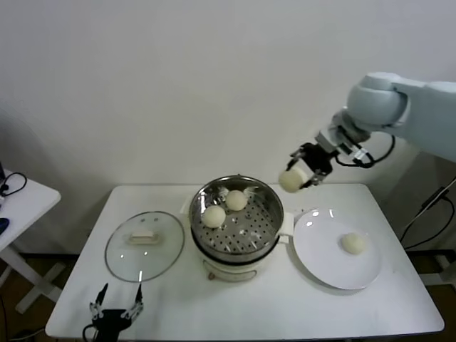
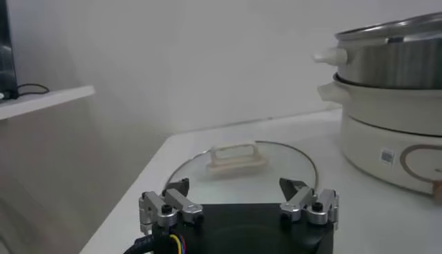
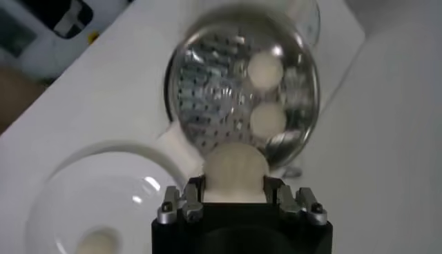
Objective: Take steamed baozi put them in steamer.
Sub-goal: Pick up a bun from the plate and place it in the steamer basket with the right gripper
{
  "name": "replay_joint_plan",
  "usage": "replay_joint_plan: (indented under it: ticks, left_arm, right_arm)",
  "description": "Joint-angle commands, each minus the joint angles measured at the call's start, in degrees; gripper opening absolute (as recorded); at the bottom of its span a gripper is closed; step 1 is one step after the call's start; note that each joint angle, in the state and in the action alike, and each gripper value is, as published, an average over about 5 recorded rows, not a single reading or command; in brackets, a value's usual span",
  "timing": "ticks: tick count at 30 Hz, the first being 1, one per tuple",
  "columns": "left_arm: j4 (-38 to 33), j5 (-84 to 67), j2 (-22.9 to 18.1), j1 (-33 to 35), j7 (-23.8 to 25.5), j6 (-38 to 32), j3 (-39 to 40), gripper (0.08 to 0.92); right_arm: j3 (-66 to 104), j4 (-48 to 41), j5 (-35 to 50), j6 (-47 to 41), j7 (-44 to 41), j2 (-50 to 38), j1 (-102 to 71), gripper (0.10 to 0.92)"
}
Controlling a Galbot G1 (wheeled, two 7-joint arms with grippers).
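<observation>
The steel steamer (image 1: 267, 196) stands mid-table on its cream pot base and holds two baozi (image 1: 214, 216) (image 1: 236, 200). My right gripper (image 1: 298, 178) hangs in the air just right of the steamer's rim, shut on a third baozi (image 1: 290, 181). The right wrist view shows that baozi (image 3: 235, 171) pinched between the fingers, with the steamer (image 3: 207, 76) beyond it. One more baozi (image 1: 353, 243) lies on the white plate (image 1: 320, 260). My left gripper (image 1: 115, 308) rests open at the table's front left, holding nothing.
A round glass lid (image 1: 144, 246) with a cream handle lies flat left of the steamer, just beyond the left gripper (image 2: 237, 193). A small white side table (image 1: 18, 203) stands at the far left. A wall closes off the back.
</observation>
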Motion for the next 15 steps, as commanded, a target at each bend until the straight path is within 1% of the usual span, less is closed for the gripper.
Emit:
replay_joint_plan:
  ticks: [1,8,12,15]
  left_arm:
    - [0.39,0.01,0.09,-0.09,-0.06,-0.09,0.02,0.823]
    - [0.11,-0.07,0.22,-0.05,-0.05,0.0,-0.19,0.823]
    - [0.33,0.02,0.3,-0.09,-0.07,-0.17,-0.45,0.823]
    - [0.51,0.1,0.33,-0.11,-0.07,-0.27,-0.6,0.823]
  right_arm:
    - [5.99,13.07,-12.58,7.37,0.45,8.53,-3.5,0.573]
    - [2.76,6.55,-26.65,8.2,2.11,12.64,-16.42,0.568]
    - [3.67,2.3,-32.23,7.68,3.19,14.82,-23.21,0.568]
    - [4.89,0.0,-34.74,7.29,3.64,16.14,-27.07,0.568]
